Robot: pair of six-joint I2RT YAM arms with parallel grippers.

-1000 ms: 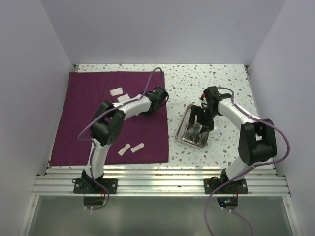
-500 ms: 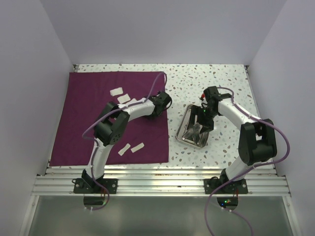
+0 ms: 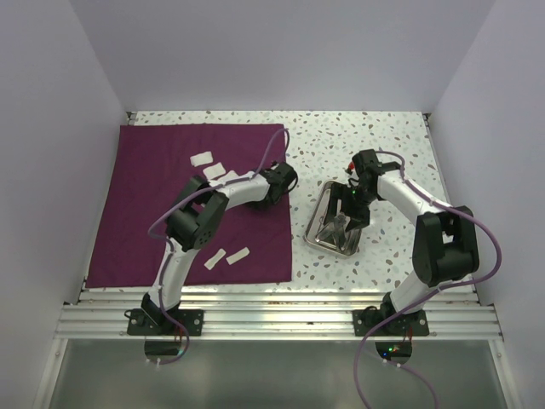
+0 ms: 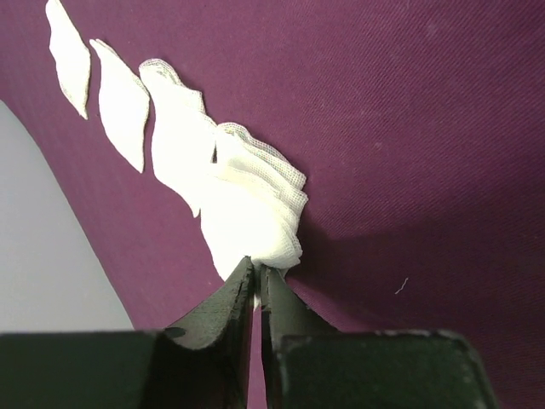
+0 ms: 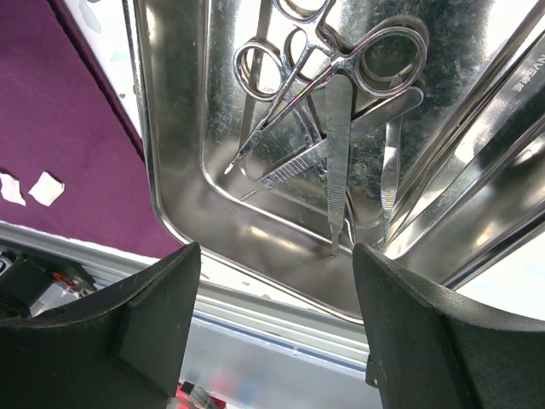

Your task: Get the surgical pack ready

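The maroon cloth (image 3: 153,213) lies flat on the left of the table. My left gripper (image 3: 277,179) is low over the cloth's right part and shut on a white gauze pad (image 4: 255,213), pinched at its near corner. Three more gauze pads (image 4: 119,102) lie in a row beyond it, and two others (image 3: 226,256) lie near the cloth's front edge. The steel tray (image 3: 324,239) sits on the table right of the cloth, holding the scissors (image 5: 332,60) and tweezers (image 5: 339,153). My right gripper (image 5: 277,281) is open just above the tray's near end, holding nothing.
White walls close in the table on the left, back and right. A metal rail (image 3: 272,298) runs along the front edge. The speckled table (image 3: 366,136) shows behind and right of the tray. The cloth's corner (image 5: 60,128) lies just left of the tray.
My left gripper has come down slightly over the cloth's right part. The right arm and the tray have not moved.
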